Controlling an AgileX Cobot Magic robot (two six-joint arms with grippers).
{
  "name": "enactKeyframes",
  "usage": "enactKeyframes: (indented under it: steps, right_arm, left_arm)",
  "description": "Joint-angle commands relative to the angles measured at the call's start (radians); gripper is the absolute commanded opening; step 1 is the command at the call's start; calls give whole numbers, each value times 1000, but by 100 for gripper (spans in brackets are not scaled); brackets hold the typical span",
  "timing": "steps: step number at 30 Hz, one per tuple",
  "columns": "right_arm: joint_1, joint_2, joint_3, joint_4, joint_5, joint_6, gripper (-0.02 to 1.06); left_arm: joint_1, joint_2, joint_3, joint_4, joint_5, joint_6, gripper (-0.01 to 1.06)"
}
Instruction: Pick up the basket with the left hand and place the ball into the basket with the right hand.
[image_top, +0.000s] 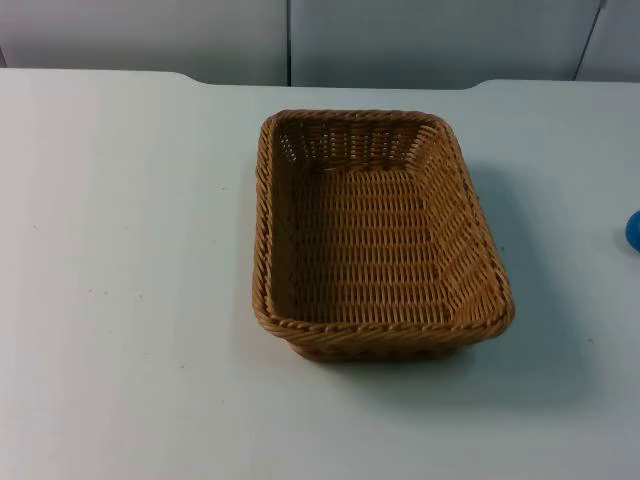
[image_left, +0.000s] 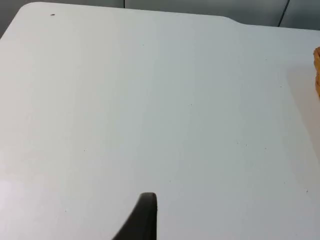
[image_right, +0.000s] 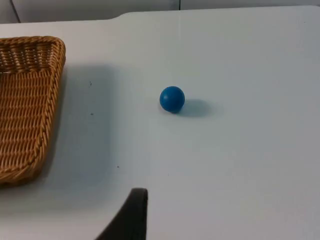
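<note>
Basket: I see the basket resting flat on the tabletop, a little right of centre in the top view. It is rectangular, woven of tan wicker with a braided rim, its walls flaring outward and its inside bare.
Ball: the ball is a small, smooth, blue sphere at the right edge of the top view, level with the basket's middle. In the right wrist view the ball sits well apart from the basket's rim, with bare tabletop between them.
Open room: wide white tabletop lies left of the basket and in front of it in the top view; the strip on its right is narrower.
Edges: the tabletop's far edge ends at the grey partition wall along the top of that view, with rounded steps in its outline.
Left hand: one black fingertip hangs over plain tabletop, and a sliver of wicker shows beyond. I cannot tell how wide the left hand is.
Right hand: one black fingertip hangs above the tabletop, near the ball but apart from it. I cannot tell its opening either.
</note>
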Motion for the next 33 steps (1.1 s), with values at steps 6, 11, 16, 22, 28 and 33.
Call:
enactKeyframes:
  steps: [6,11,16,22,28,33]
  right_arm:
    - [-5,-4,4,-6,-9,1,105]
    - [-5,-4,4,-4,-9,1,105]
    - [-5,-4,4,-4,-9,1,105]
    - [-5,-4,4,-4,-9,1,105]
    - [-5,-4,4,-4,-9,1,105]
    - [-5,-4,4,-4,-9,1,105]
  left_arm:
    - [4,-4,-56,-9,-33,-6,91]
    - [4,30,-117,-13,-38,-6,91]
    - [4,114,-183,-20,-46,-6,91]
    - [4,234,-229,-43,-116,-6,91]
    - [4,378,-266,-141,-208,51,91]
    - [4,490,-304,-211,-265,111,90]
